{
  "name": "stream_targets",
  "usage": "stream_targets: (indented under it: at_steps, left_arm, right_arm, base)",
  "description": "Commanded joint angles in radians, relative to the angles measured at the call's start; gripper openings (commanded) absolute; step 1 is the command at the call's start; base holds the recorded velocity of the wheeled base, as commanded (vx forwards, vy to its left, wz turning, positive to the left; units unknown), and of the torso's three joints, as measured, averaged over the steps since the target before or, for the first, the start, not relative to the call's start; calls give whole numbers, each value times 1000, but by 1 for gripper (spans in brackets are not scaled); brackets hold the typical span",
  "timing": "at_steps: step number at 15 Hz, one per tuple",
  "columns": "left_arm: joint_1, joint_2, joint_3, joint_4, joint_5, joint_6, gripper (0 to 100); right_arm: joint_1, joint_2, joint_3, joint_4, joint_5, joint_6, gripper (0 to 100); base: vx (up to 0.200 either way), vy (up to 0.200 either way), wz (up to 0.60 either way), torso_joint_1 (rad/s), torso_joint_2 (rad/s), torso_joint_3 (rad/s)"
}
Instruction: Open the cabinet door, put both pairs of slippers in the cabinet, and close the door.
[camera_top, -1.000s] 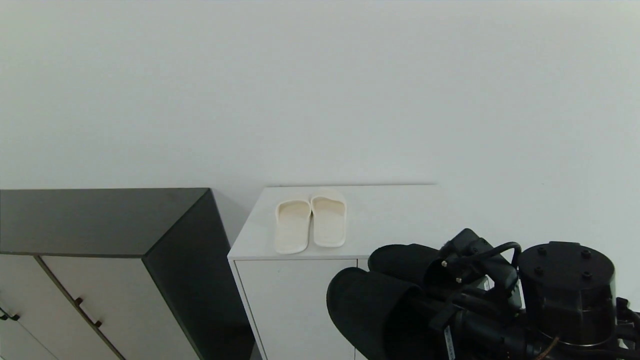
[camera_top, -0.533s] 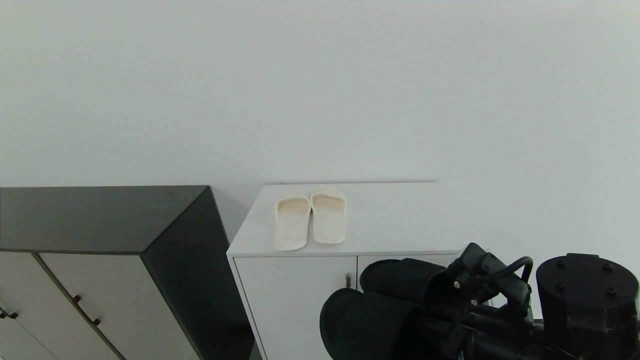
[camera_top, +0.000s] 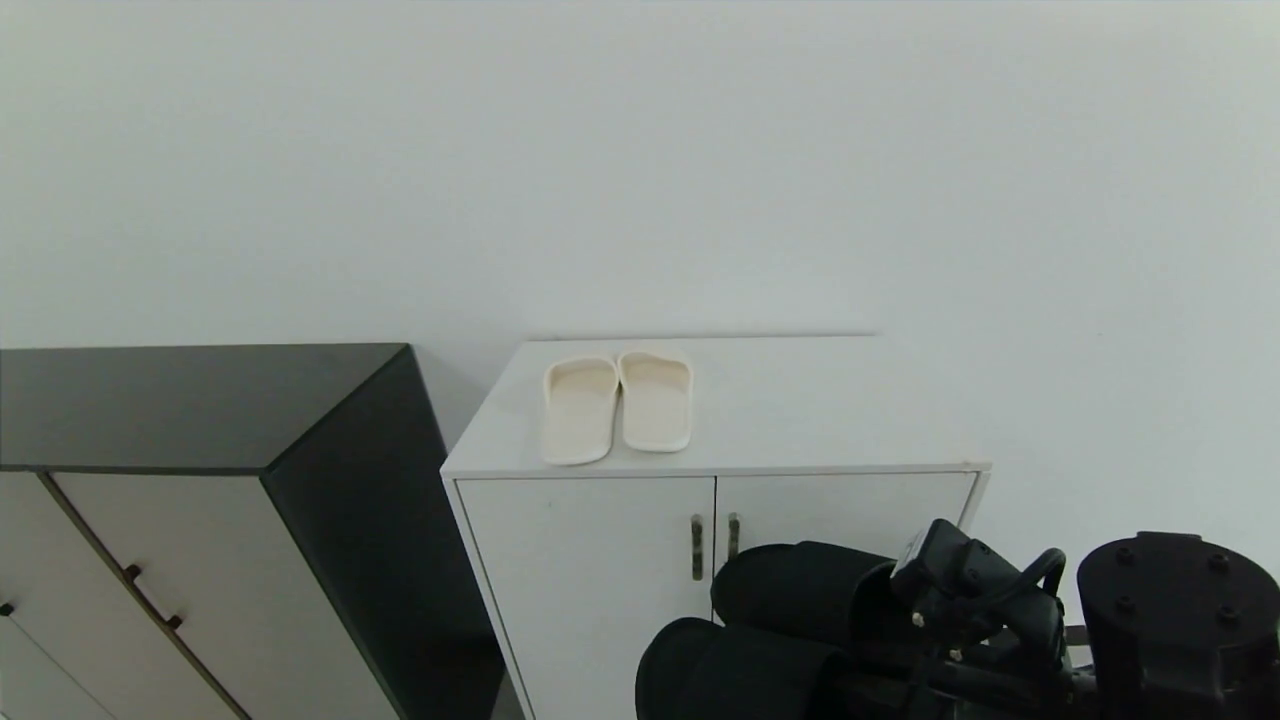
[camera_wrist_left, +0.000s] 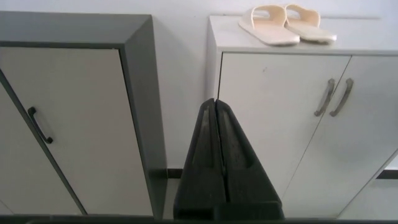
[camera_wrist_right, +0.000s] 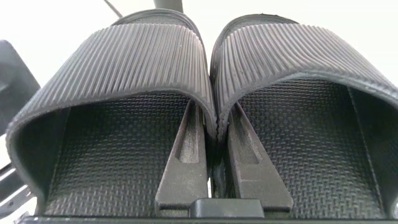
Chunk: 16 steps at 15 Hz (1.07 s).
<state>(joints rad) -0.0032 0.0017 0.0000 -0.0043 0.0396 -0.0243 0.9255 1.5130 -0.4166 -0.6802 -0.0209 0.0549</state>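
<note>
The black slippers (camera_top: 790, 610) hang low in front of the white cabinet (camera_top: 580, 580), across its right door. The right gripper (camera_wrist_right: 215, 124) carries both at once: one finger lies inside each slipper, and the two squeeze the neighbouring inner walls together under the ribbed straps.

They look like light, soft moulded foam, bendy rather than stiff. The dimpled footbeds should give fair grip, though the pair may sag or twist around such a narrow pinch.

The cream slippers (camera_top: 615, 405) lie side by side, touching, on top of the cabinet toward its left end. The same hold on their meeting inner edges would probably suit them.

Both doors are closed, and the slim upright handles (camera_top: 697, 547) sit at the middle seam. The left gripper (camera_wrist_left: 215, 109) faces the cabinet's left door, fingers pressed together on nothing.
</note>
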Motion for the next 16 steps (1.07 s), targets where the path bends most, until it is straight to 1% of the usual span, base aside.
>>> stream_targets:
  at_steps: [1, 8, 16]
  left_arm:
    - [0, 0, 0, 0, 0, 0, 0]
    - [0, 0, 0, 0, 3, 1, 0]
    - [0, 0, 0, 0, 3, 0, 0]
  right_arm:
    - [3, 6, 5, -1, 2, 0, 0]
    - [3, 4, 12, -2, 2, -15, 0]
    - [3, 7, 15, -1, 4, -15, 0]
  base:
    - [0, 0, 0, -227, 544, 310]
    - [0, 0, 0, -221, 540, 318]
    - [0, 0, 0, -180, 495, 317]
